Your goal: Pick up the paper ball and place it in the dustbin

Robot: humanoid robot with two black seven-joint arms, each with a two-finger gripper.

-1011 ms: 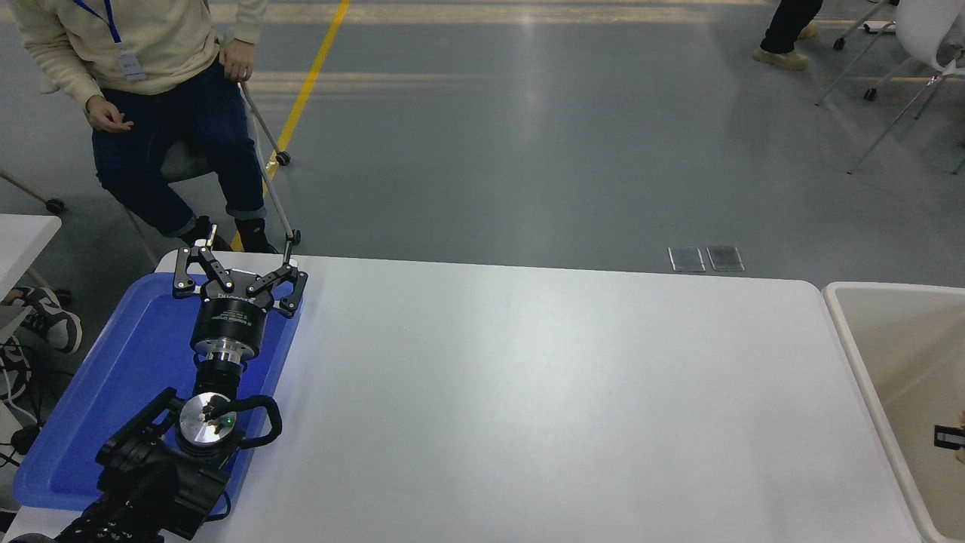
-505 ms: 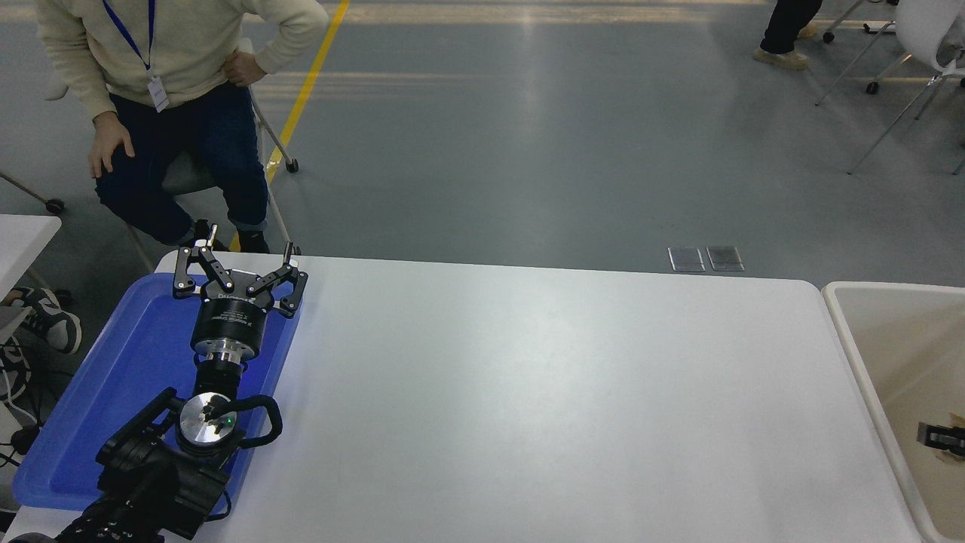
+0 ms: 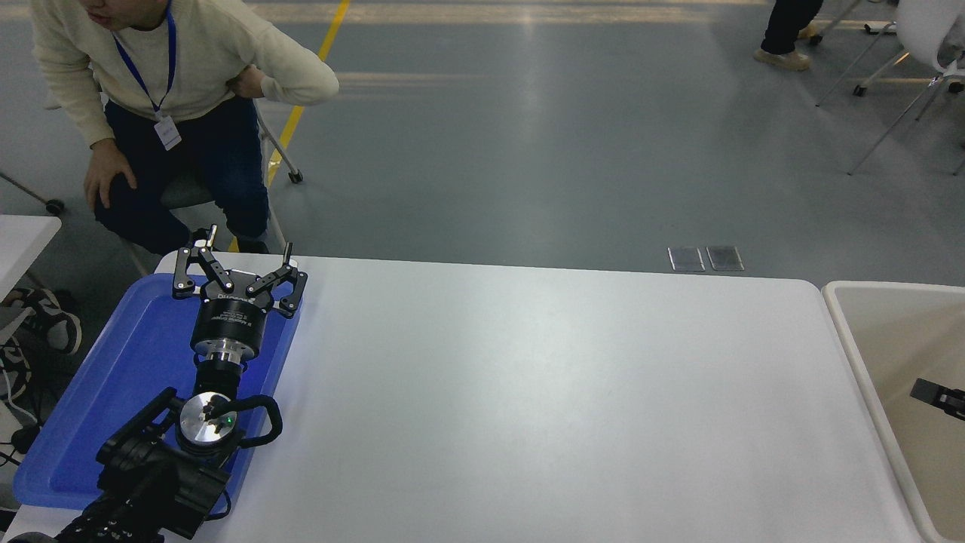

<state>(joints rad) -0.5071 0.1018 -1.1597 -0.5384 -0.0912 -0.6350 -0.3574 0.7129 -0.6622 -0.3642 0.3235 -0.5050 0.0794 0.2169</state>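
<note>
Paper ball's gone from the right gripper [image 3: 937, 396] over the dustbin [image 3: 844, 320], far right; can't tell its jaws. Left gripper [image 3: 240, 265] parked open, lower left.

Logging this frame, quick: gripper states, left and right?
Left gripper: open, empty, parked over the shallow blue plastic tray.
Right gripper: only a tip visible over the cream plastic dustbin; cannot tell.

A white table [image 3: 528, 392] with rounded corners fills the lower part of the head view, its top smooth and faintly glossy. At its nine o'clock edge lies a shallow blue tray [image 3: 90, 422], running along the left side from the far corner toward the near one. At three o'clock, just beside the table's right edge, stands the cream dustbin [image 3: 852, 332], apparently on the grey floor [image 3: 528, 151].
</note>
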